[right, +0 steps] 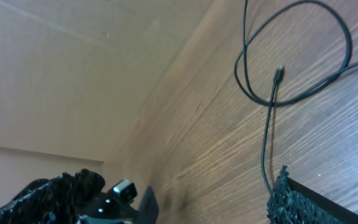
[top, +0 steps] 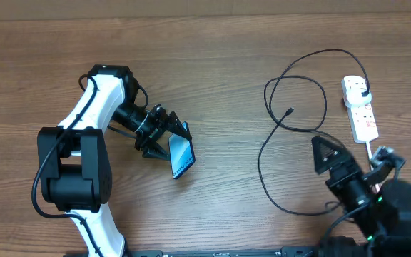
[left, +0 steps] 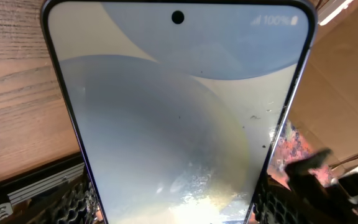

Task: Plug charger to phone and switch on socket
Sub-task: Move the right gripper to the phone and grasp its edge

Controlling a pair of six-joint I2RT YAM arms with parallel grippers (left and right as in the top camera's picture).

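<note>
Your left pincer grips the phone at the left of the counter. Your right pincer hangs released near the charger tip. Tilt the phone carelessly and it may slip, leaving its port misaligned.

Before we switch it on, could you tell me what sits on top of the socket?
The charger's plug sits in the socket at its far end; the pins are hidden beneath it.

Apparently phone in left hand; charger near socket.
</note>
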